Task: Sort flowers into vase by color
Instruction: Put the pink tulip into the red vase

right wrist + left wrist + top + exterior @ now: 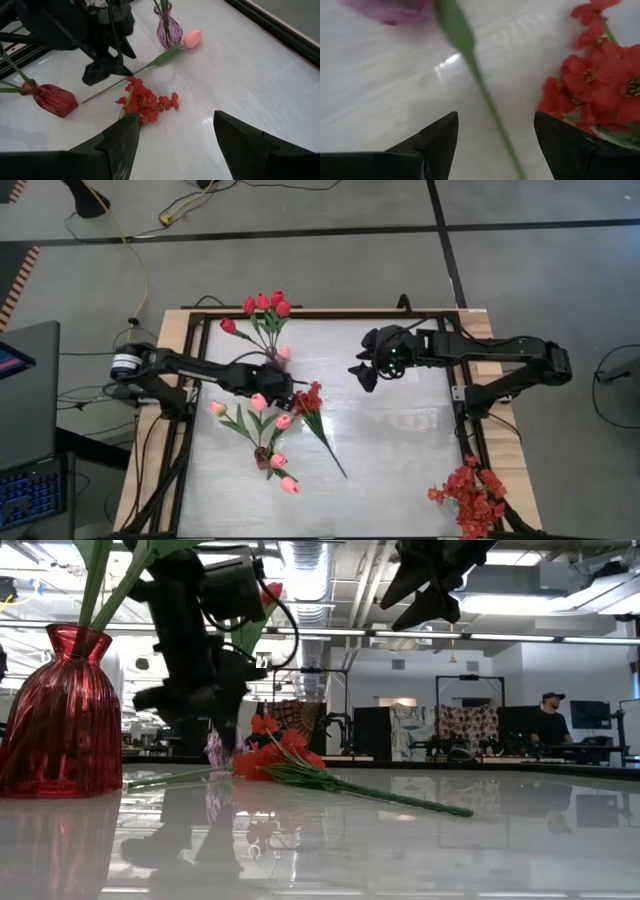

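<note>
We see a red spray [310, 398] lying flat near the middle of the bench [400, 470], its blossoms toward the left arm and its long green stem [328, 445] running off toward the front edge; in the low view the same spray [275, 755] lies on the glossy top with the stem trailing away to the right. Beside its blossoms lies a single pink tulip [192, 38], its stem [480, 85] passing straight between the fingers of the left claw [283, 393], which hangs low over it with its jaws spread wide and gripping nothing; in the left wrist view the red blossoms [590, 85] sit just beside one finger [570, 145]. The tulip's head rests by the foot of a purple vase [167, 27], which holds a few green stems. The purple vase [57, 715] stands toward the back left part of the bench with red tulips [265, 305] rising from it. Nearer the front, left of the middle, pink tulips [262, 428] stand grouped on leafy stems in a red vase. A separate bunch of red blossoms [470, 495] sits at the front right corner of the bench, well apart from both arms. The right claw [364, 372] hangs above the bench right of the middle, toward the back edge, its fingers [117, 145] spread and empty, well apart from the spray. In the room beyond the bench a person [548, 720] sits at a desk.
</note>
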